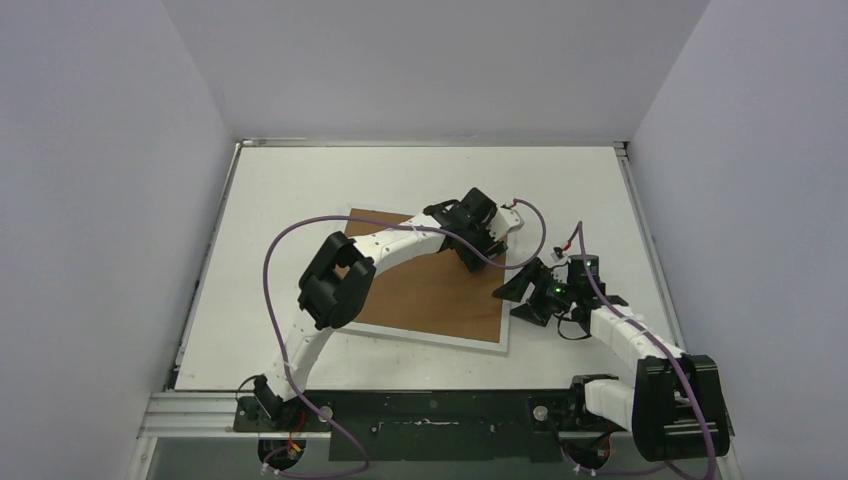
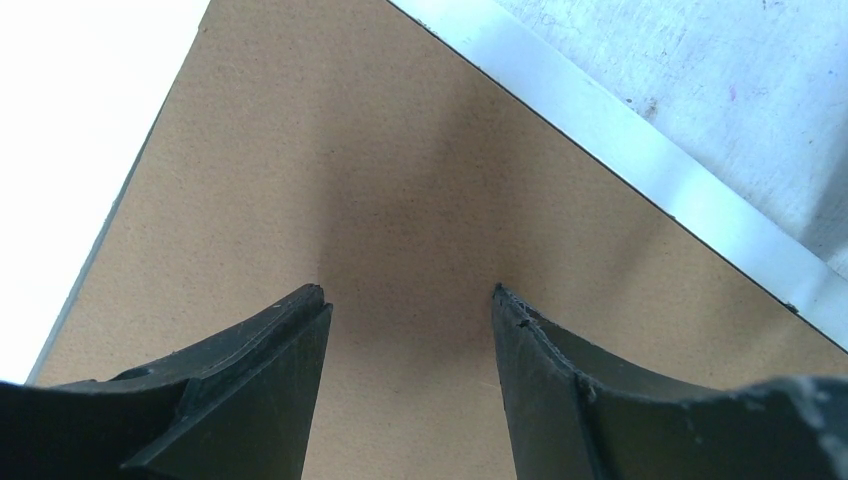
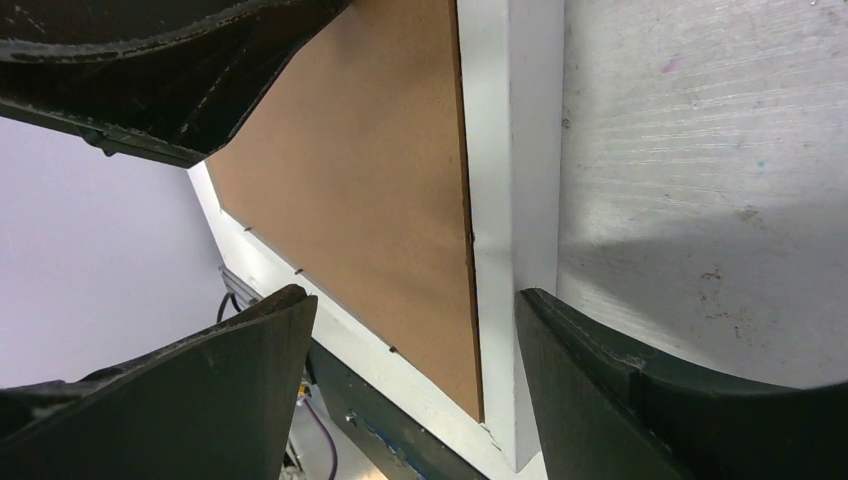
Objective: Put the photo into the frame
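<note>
Our right gripper (image 3: 415, 300) hangs with jaws apart and empty, just above the frame (image 3: 510, 150); its white border runs lengthwise between the fingers. Beyond it, the left gripper (image 2: 410, 295), also spread and empty, hovers directly over the backing board (image 2: 400, 150) (we cannot see the photo, presumably underneath).

Left arm (image 1: 400, 240) spans brown board (image 1: 430, 295); right hand (image 1: 512, 294) crowds frame (image 1: 430, 338) right edge. Open surface (image 1: 300, 190) far side and left; walls (image 1: 100, 200) enclose.
</note>
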Motion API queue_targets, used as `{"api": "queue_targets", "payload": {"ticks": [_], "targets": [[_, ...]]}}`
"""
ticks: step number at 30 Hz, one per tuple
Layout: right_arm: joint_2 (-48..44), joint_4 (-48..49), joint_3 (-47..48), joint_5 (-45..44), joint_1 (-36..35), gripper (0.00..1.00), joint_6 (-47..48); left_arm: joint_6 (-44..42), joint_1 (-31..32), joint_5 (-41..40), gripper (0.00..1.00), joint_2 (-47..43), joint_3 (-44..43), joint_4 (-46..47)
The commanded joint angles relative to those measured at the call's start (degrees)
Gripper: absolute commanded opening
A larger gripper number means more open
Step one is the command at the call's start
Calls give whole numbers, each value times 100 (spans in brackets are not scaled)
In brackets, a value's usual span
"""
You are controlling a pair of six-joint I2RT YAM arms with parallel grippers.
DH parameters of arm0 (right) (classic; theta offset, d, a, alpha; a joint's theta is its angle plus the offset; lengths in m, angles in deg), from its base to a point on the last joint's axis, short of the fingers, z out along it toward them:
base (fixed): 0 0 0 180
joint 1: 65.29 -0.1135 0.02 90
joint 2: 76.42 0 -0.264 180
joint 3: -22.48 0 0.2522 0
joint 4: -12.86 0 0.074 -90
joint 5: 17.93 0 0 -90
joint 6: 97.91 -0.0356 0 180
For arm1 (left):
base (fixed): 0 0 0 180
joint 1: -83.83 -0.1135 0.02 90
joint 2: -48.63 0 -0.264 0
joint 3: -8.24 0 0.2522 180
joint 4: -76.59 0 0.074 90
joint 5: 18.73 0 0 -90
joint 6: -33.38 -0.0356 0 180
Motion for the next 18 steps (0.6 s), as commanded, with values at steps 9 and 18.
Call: {"api": "queue_targets", "payload": {"ticks": [9,18], "targets": [[-196,545,159,203,-48,73,-49,-69,36,31,58,284,208,-863],[-267,320,401,101,39,73,196,-86,37,-42,58,265,248,-881]]}}
